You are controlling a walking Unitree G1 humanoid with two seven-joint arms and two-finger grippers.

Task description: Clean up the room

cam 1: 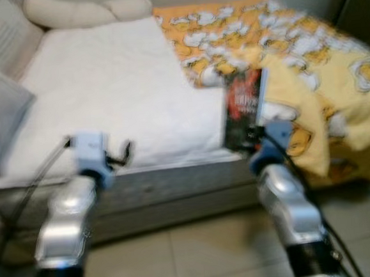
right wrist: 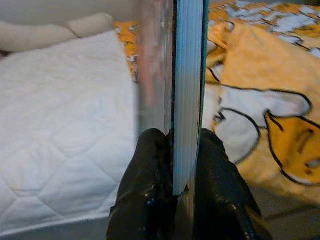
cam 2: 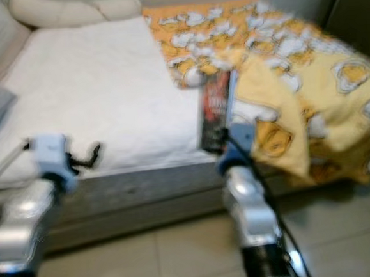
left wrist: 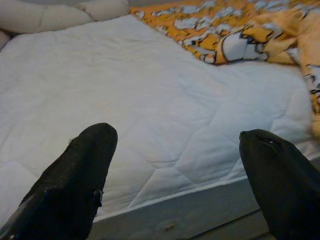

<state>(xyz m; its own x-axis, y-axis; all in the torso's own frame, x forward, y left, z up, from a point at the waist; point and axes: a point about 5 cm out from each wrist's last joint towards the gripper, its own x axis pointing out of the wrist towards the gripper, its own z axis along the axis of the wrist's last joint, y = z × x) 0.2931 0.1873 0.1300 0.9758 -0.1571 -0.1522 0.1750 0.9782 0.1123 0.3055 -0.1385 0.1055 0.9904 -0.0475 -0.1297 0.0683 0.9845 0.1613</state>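
Right wrist view | right end effector (right wrist: 174, 150) pinching upright book (right wrist: 187, 75) | left end effector (left wrist: 175, 150) spread above mattress (left wrist: 150, 100)

Home bedroom.
Bed (cam 1: 130, 175) with bare white quilted mattress (cam 1: 111, 93), yellow-orange cartoon-print blanket (cam 1: 307, 58), cream pillows (cam 1: 79, 9) against the wall, pale tiled floor (cam 1: 200, 253) beside it.

Two silver, rounded forearm casings end in pale blue-white wrist blocks. Each carries a gripper, the left gripper (cam 1: 123, 153) and the right gripper (right wrist: 180, 145), with two long matte-black fingers (left wrist: 80, 170) of rounded, blunt tip. Black cables run along both arms.
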